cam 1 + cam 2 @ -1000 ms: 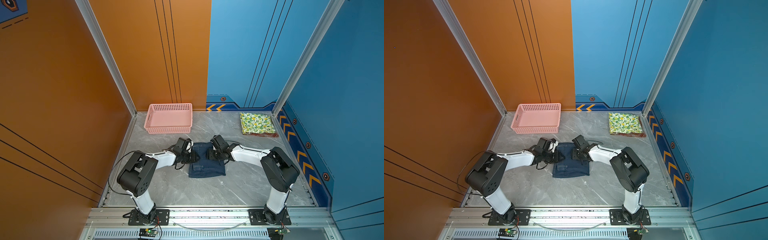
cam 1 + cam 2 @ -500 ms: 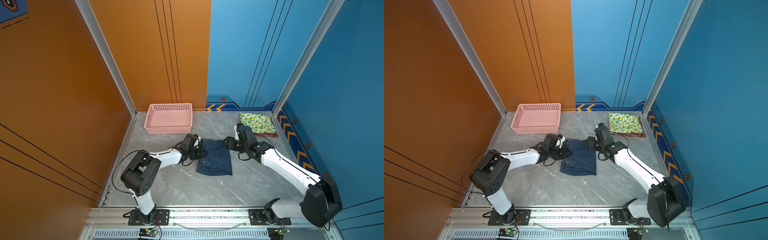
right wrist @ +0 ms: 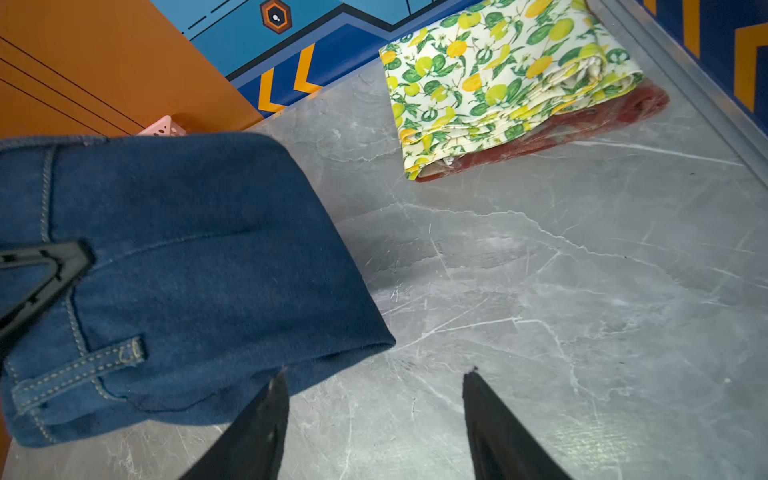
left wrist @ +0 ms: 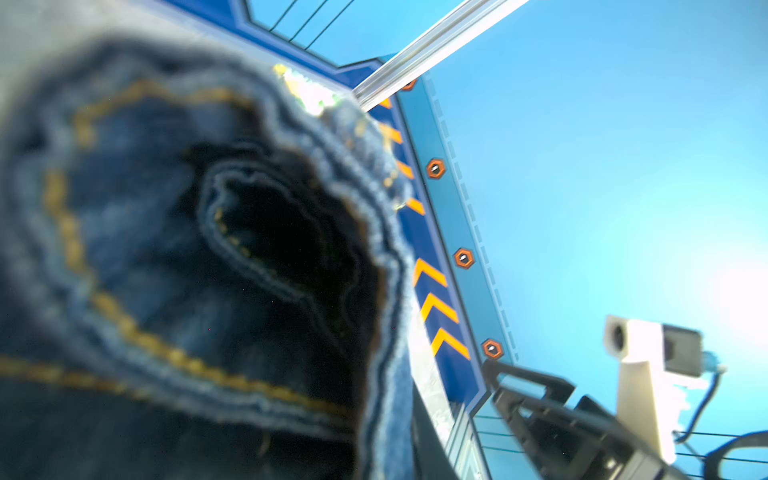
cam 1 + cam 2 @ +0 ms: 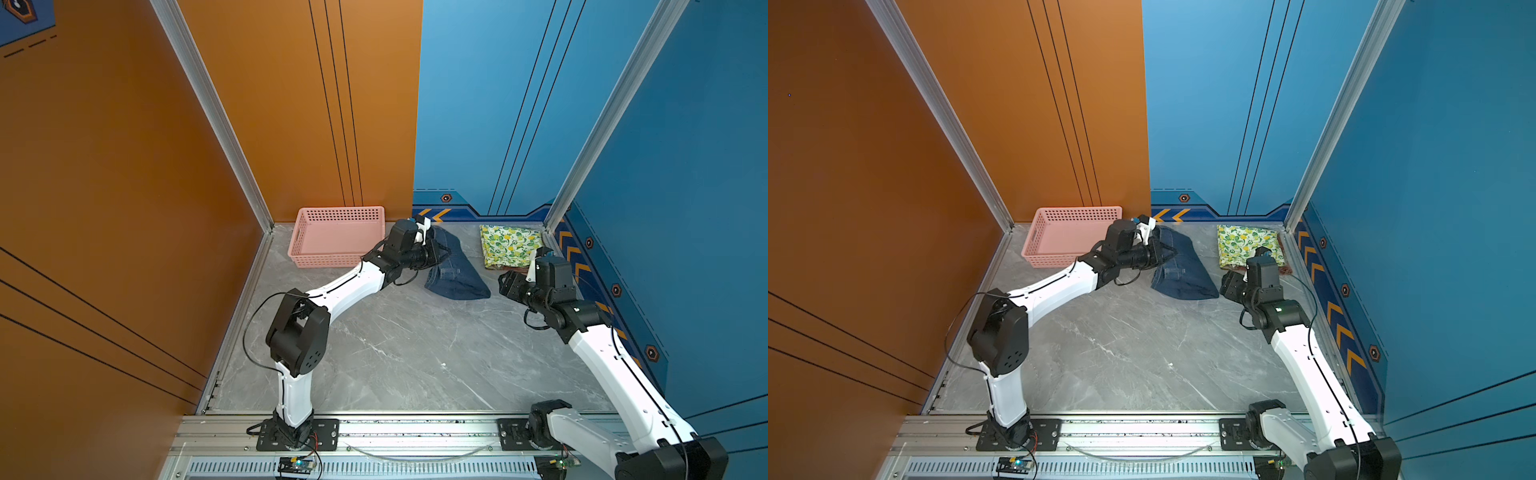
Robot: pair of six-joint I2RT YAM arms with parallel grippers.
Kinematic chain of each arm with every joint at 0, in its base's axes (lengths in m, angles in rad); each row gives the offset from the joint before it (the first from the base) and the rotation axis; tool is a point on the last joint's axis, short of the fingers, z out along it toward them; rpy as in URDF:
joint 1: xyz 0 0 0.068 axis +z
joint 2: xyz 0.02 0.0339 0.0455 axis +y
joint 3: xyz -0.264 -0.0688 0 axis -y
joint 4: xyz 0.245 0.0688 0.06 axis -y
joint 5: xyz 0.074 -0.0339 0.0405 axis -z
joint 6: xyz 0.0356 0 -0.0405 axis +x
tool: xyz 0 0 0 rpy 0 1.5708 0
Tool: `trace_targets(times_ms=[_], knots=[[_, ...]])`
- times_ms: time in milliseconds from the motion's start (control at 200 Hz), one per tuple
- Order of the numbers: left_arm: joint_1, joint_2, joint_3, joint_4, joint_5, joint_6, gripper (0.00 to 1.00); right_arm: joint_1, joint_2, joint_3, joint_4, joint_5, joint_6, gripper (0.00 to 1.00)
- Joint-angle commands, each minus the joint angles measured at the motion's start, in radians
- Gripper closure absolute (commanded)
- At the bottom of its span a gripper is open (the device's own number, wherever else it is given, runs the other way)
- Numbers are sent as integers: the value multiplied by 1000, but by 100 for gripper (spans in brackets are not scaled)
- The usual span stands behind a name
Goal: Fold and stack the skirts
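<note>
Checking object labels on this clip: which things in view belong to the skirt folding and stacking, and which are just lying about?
Job: denim skirt, pinched by the left gripper; lemon-print skirt, folded; rust-red skirt under it; right gripper, open beside the denim.
Lying about: pink basket by the back wall.

text: none legible; signs: orange chevrons [image 5: 435, 215] on blue wall base [image 5: 461, 210]
</note>
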State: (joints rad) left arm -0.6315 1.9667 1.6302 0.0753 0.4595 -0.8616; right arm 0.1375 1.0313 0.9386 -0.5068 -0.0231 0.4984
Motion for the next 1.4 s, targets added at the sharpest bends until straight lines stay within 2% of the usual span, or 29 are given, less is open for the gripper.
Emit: trace_targets(times_ms=[0, 170, 280, 385, 441, 571, 651, 781, 876, 941, 1026, 1187, 1332, 1397], knots=[[-9, 97, 184, 47, 118, 0, 100, -46, -37, -11, -14, 21, -25, 33], [0, 324, 483, 163, 214, -80, 100, -115, -60, -1, 32, 1, -24, 33], [3, 543, 828, 176, 263, -163, 100, -144, -50, 9, 45, -10, -20, 33], [6, 768, 1185, 168, 225, -233, 100, -164, -48, -1, 69, -9, -4, 32], [15, 831, 1245, 212, 191, -256, 100, -171, -50, -11, 86, -19, 6, 33], [20, 784, 1038, 420, 135, -260, 100, -170, -48, -38, 125, -39, 23, 33], [12, 797, 1042, 436, 128, -249, 100, -168, -44, -56, 142, -46, 22, 33], [6, 826, 1070, 479, 134, -299, 100, -161, -37, -80, 153, -56, 33, 33], [9, 777, 983, 582, 168, -355, 100, -150, -40, -96, 154, -53, 35, 33], [12, 695, 847, 634, 177, -363, 100, -146, -45, -102, 149, -58, 35, 33], [13, 545, 585, 709, 155, -327, 100, -140, -49, -103, 132, -66, 32, 33], [23, 308, 134, 822, 1, -305, 100, -120, -79, -106, 93, -76, 32, 32], [5, 176, -148, 897, -115, -302, 100, -90, -98, -114, 57, -94, 29, 32], [-10, 139, -269, 930, -201, -315, 100, -71, -108, -119, 40, -89, 29, 32]])
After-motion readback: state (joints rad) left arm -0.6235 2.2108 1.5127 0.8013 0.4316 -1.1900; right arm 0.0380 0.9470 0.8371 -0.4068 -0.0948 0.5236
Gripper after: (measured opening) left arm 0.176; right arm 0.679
